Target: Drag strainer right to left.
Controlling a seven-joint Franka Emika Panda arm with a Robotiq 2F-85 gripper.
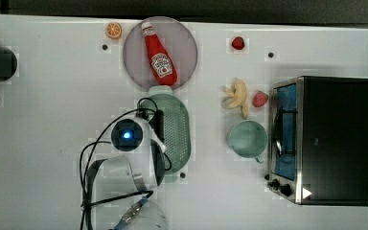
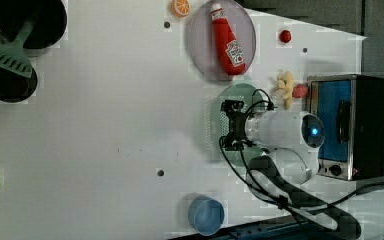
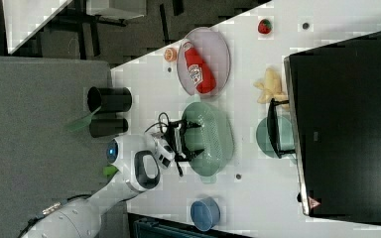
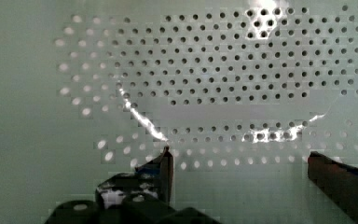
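End effector down inside the strainer, fingers spread.

I have the end effector (image 4: 237,161) with its fingers wide apart and gripping nothing, low over the perforated floor of the strainer (image 1: 178,128), probably to push on a wall and slide it rather than lift. The strainer sits mid-worktop (image 1: 48,143), touching the grey plate (image 1: 134,57) that carries the ketchup bottle (image 1: 158,53), well apart from the mint cup (image 1: 247,138).

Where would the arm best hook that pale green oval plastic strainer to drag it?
Probably from above, open gripper lowered inside the pale green oval plastic strainer, pushing on its raised side wall. The perforated bottom is flat with nothing to pinch, while the upright wall gives a surface to pull against.
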